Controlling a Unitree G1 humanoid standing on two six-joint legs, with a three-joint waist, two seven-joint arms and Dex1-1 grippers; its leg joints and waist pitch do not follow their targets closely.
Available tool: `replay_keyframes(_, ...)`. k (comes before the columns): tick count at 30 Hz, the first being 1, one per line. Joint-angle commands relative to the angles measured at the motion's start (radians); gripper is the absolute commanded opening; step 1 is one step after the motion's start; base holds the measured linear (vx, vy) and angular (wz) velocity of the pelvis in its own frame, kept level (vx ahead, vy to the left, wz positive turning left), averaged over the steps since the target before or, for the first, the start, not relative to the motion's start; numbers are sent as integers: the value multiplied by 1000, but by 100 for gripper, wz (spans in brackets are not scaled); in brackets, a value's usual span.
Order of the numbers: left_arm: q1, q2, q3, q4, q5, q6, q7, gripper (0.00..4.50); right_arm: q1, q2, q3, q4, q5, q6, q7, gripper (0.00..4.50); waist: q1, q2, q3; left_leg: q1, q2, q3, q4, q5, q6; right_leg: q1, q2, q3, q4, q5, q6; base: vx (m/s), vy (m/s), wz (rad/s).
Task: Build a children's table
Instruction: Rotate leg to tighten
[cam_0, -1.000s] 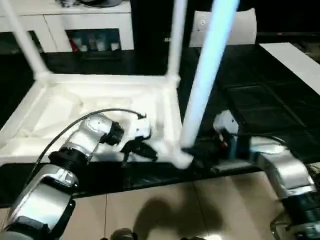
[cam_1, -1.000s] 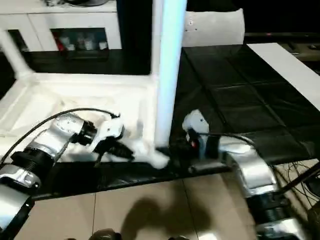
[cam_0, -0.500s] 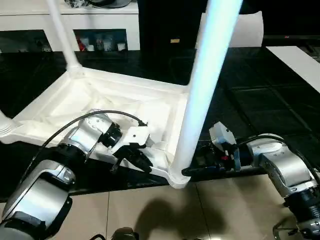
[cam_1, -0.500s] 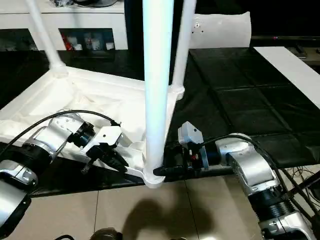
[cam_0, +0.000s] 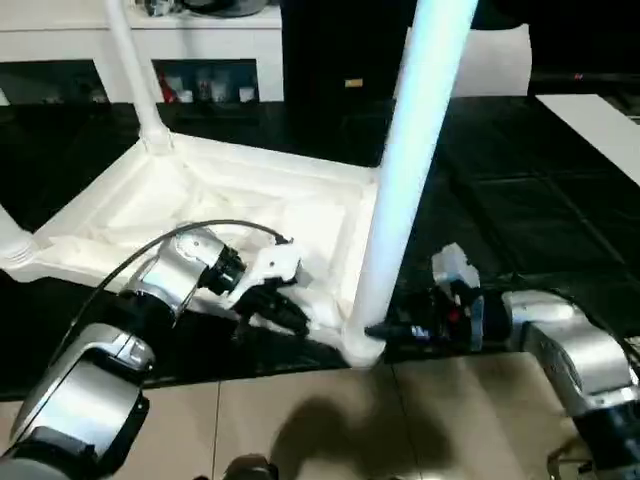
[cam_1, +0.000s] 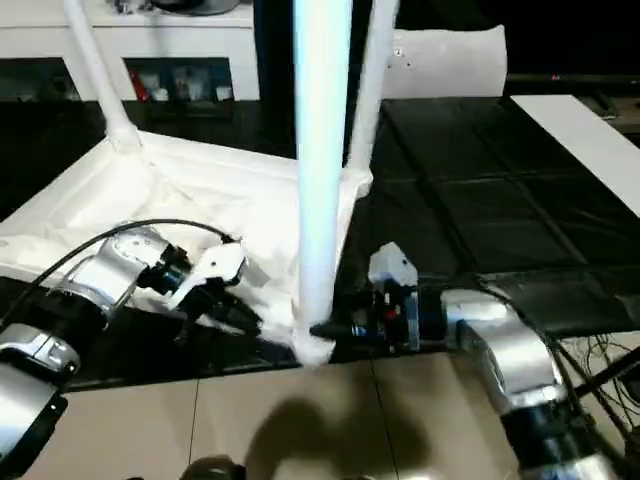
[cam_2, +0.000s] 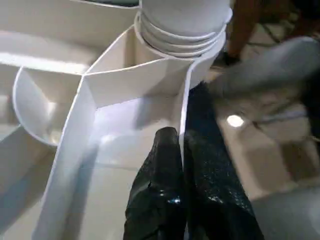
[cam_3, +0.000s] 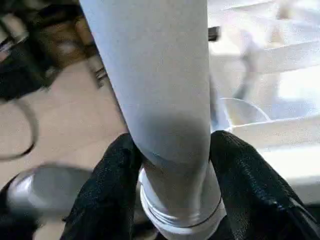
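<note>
The children's table top lies upside down on the black surface, ribbed side up. Legs stand in its far left socket, left socket and far right socket. A fourth leg rises from the near right corner socket. My right gripper is shut on this leg just above the socket, with a black finger pressed on either side. My left gripper is shut on the top's thin rim wall beside that corner, also seen from the head.
A white glass-door cabinet stands at the back. A flat white sheet with a round fitting leans at the back right, and a white board lies at the right. Tan floor begins just below the near corner.
My right gripper's fingers have closed in on the near leg's base. The table top has swung, its near right corner now closer to the front edge. The view has shifted too.
</note>
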Motion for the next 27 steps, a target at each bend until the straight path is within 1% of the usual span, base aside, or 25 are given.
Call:
replay_keyframes(1, -13, -42, 57, -41, -24, 44, 141, 0, 9, 52, 37, -48, 17, 10, -43, 190, -15, 3, -68, 14, 56, -23, -75, -217, 12, 52, -103, 58, -108, -443, -94, 0, 0, 0)
replay_keyframes(2, -13, -42, 57, -41, -24, 44, 141, 0, 9, 52, 37, -48, 17, 10, -43, 190, -19, 0, -70, 15, 52, -23, -74, -220, 12, 56, -104, 57, -111, -457, -83, 0, 0, 0)
replay_keyframes(3, -8, -60, 70, -53, -16, 78, 203, 0, 20, 96, 19, -49, -7, 15, -136, 190, -22, -3, -69, 14, 52, -22, -74, -216, 15, 55, -103, 58, -112, -457, -80, 0, 0, 0)
replay_keyframes(4, -4, -71, 79, -63, -9, 99, 238, 0, 27, 124, 9, -51, -24, 21, -193, 189, -25, 0, -68, 13, 57, -24, -76, -216, 11, 52, -104, 59, -108, -449, -83, 0, 0, 0)
replay_keyframes(5, -3, -103, 98, -77, 0, 141, 319, 0, 24, 187, -4, -35, -51, 27, -302, 189, -37, -2, -70, 12, 52, -25, -77, -216, 1, 56, -104, 56, -109, -456, -79, 0, 0, 0)
replay_keyframes(6, -4, -136, 117, -86, 6, 183, 399, 0, 18, 244, -14, -17, -68, 34, -395, 189, -46, 3, -70, 11, 50, -27, -76, -211, -3, 55, -105, 55, -108, -450, -87, 0, 0, 0)
replay_keyframes(7, -7, -161, 129, -93, 9, 215, 453, 0, 7, 292, -21, 3, -84, 31, -470, 189, -54, 2, -69, 13, 50, -25, -75, -211, -3, 51, -102, 56, -110, -445, -92, 0, 0, 0)
replay_keyframes(8, -7, -161, 129, -93, 9, 215, 453, 0, 7, 292, -21, 3, -84, 31, -470, 189, -54, 2, -69, 13, 50, -25, -75, -211, -3, 51, -102, 56, -110, -445, -92, 0, 0, 0)
replay_keyframes(9, -18, -195, 146, -90, 11, 240, 534, 0, -21, 352, -38, 50, -106, 32, -578, 189, -60, 2, -71, 10, 46, -26, -75, -204, 4, 56, -103, 55, -110, -437, -95, 0, 0, 0)
replay_keyframes(10, -25, -214, 155, -88, 12, 254, 582, 0, -39, 387, -49, 78, -120, 33, -643, 189, -71, 2, -73, 8, 45, -25, -73, -193, 9, 57, -100, 56, -107, -409, -105, 0, 0, 0)
replay_keyframes(11, -25, -214, 155, -88, 12, 254, 582, 0, -39, 387, -49, 78, -120, 33, -643, 189, -73, 3, -73, 6, 45, -24, -73, -186, 12, 57, -99, 57, -106, -394, -108, 0, 0, 0)
replay_keyframes(13, -47, -257, 161, -71, 19, 258, 655, 0, -107, 461, -83, 169, -142, 16, -786, 189, -82, 5, -74, 5, 43, -23, -72, -172, 16, 56, -97, 59, -103, -357, -122, 0, 0, 0)
replay_keyframes(14, -48, -259, 159, -70, 22, 257, 658, 0, -113, 467, -87, 176, -142, 14, -795, 189, -82, 5, -74, 5, 43, -23, -72, -172, 16, 56, -97, 59, -103, -357, -122, 0, 0, 0)
replay_keyframes(15, -53, -266, 150, -65, 36, 253, 673, 0, -138, 492, -104, 206, -141, 4, -834, 189, -86, 8, -77, 4, 43, -23, -71, -155, 23, 59, -96, 63, -97, -302, -130, 0, 0, 0)
replay_keyframes(16, -60, -273, 142, -53, 49, 240, 689, 0, -167, 513, -121, 239, -145, -6, -877, 189, -86, 7, -79, 2, 45, -23, -72, -143, 26, 62, -95, 63, -95, -274, -135, 0, 0, 0)
replay_keyframes(17, -60, -273, 142, -53, 49, 240, 689, 0, -167, 513, -121, 239, -145, -6, -877, 189, -90, 10, -81, 4, 46, -23, -71, -128, 30, 61, -93, 65, -87, -221, -150, 0, 0, 0)
replay_keyframes(18, -61, -275, 136, -50, 66, 238, 697, 0, -182, 527, -134, 255, -153, -9, -901, 189, -92, 10, -82, 1, 47, -23, -70, -113, 37, 64, -95, 65, -83, -182, -162, 0, 0, 0)
replay_keyframes(19, -60, -271, 125, -47, 92, 224, 706, 0, -177, 524, -132, 242, -173, -22, -898, 189, -93, 7, -82, -1, 47, -21, -68, -102, 47, 63, -94, 65, -81, -156, -169, 0, 0, 0)
replay_keyframes(20, -59, -271, 123, -47, 95, 223, 707, 0, -174, 521, -130, 236, -175, -24, -893, 224, -93, 7, -82, -1, 47, -21, -68, -102, 47, 63, -94, 65, -81, -156, -169, 0, 0, 0)
replay_keyframes(21, -53, -263, 120, -53, 101, 223, 698, 0, -158, 513, -124, 214, -183, -30, -879, 224, -91, 8, -81, 1, 47, -20, -68, -101, 54, 64, -95, 66, -80, -145, -176, 0, 0, 0)
replay_keyframes(22, -39, -235, 111, -60, 103, 211, 656, 0, -115, 471, -127, 164, -188, -55, -841, 259, -88, 5, -81, 0, 49, -20, -68, -99, 64, 68, -97, 66, -79, -140, -173, 0, 0, 0)
replay_keyframes(24, -34, -226, 109, -62, 102, 207, 641, 0, -103, 458, -131, 152, -187, -62, -831, 268, -87, 6, -80, 1, 50, -19, -69, -109, 70, 66, -97, 66, -80, -146, -171, 0, 0, 0)
replay_keyframes(25, -24, -204, 102, -62, 103, 184, 612, 0, -81, 419, -141, 130, -173, -84, -785, 281, -86, 8, -80, 2, 51, -21, -70, -117, 70, 67, -98, 65, -82, -158, -170, 0, 0, 0)
replay_keyframes(26, -21, -196, 99, -61, 102, 177, 604, 0, -75, 404, -143, 125, -168, -93, -767, 294, -89, 4, -77, -1, 50, -20, -71, -124, 72, 68, -96, 65, -84, -167, -165, 0, 0, 0)
replay_keyframes(27, -15, -178, 92, -56, 103, 138, 577, 0, -63, 369, -145, 112, -155, -107, -718, 294, -89, 5, -78, -2, 49, -20, -69, -132, 72, 70, -99, 65, -84, -180, -164, 0, 0, 0)
